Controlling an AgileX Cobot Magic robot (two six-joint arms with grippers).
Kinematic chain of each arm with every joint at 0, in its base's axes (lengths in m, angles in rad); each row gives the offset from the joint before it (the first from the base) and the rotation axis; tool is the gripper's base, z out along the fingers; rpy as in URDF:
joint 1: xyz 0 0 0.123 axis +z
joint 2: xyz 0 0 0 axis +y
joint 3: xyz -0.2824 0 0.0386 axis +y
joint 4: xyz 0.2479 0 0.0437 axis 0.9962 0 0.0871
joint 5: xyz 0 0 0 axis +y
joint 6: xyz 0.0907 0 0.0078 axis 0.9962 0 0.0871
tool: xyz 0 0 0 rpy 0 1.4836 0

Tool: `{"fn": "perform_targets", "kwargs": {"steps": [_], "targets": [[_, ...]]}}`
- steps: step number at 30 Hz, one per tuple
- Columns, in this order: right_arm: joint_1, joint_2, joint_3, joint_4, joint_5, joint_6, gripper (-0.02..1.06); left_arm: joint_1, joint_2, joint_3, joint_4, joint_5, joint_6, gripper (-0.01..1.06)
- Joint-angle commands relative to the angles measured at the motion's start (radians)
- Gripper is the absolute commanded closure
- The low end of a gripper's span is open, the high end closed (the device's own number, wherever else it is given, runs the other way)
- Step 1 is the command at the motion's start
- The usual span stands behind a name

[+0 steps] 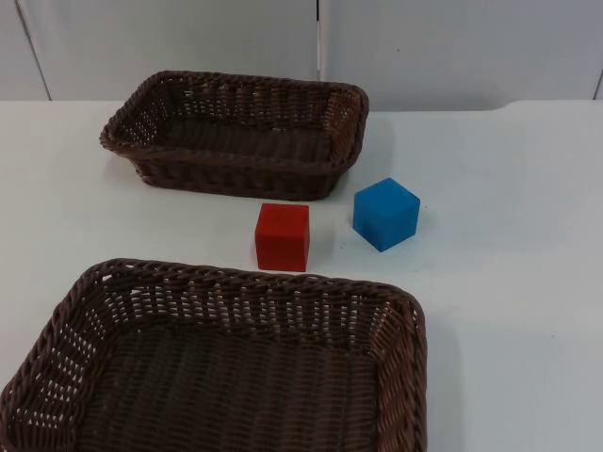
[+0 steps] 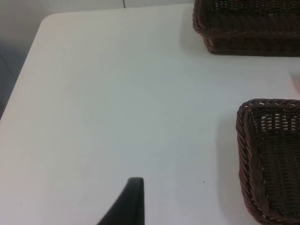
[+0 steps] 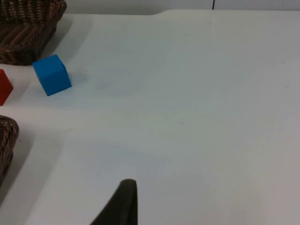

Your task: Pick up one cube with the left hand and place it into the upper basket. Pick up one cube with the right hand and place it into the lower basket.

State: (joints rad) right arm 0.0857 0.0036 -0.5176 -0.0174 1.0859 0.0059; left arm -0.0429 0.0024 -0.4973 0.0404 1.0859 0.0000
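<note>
Lower basket [image 1: 226, 367], dark wicker, at table's [image 1: 509, 282] near edge. Left gripper [image 2: 133, 201] and right gripper [image 3: 124, 201] wait over bare table; finger spread cannot be told. Red cube [image 1: 282, 236] beside blue cube [image 1: 385, 214], between baskets. Upper basket [image 1: 236, 132] near far edge.

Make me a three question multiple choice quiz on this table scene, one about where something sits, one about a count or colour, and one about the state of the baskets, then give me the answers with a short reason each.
1. Where is the red cube?
A. Inside the upper basket
B. On the table between the two baskets
C. Inside the lower basket

2. How many cubes are there?
A. One
B. Two
C. Three

3. What do the baskets hold?
A. Nothing
B. A cube each
C. Both cubes in one

Answers:
1. B: it stands on the white table, between the upper basket and the lower basket.
2. B: the red cube and the blue cube beside it.
3. A: both weaves are bare inside, and both cubes stand outside on the table.
</note>
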Motion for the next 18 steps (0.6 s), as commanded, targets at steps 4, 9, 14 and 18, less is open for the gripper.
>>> {"fn": "perform_targets", "kwargs": {"steps": [4, 9, 14, 18], "targets": [[-0.006, -0.004, 0.002, -0.006, -0.008, 0.001, -0.01, -0.002, -0.002, 0.004, 0.002, -0.011, -0.006, 0.00], [-0.006, -0.004, 0.002, -0.006, -0.008, 0.001, -0.01, -0.002, -0.002, 0.004, 0.002, -0.011, -0.006, 0.00], [-0.006, -0.004, 0.002, -0.006, -0.008, 0.001, -0.01, -0.002, -0.002, 0.004, 0.005, -0.012, 0.000, 0.00], [-0.006, -0.004, 0.002, -0.006, -0.008, 0.001, -0.01, -0.002, 0.029, 0.004, 0.002, -0.012, 0.005, 0.00]]}}
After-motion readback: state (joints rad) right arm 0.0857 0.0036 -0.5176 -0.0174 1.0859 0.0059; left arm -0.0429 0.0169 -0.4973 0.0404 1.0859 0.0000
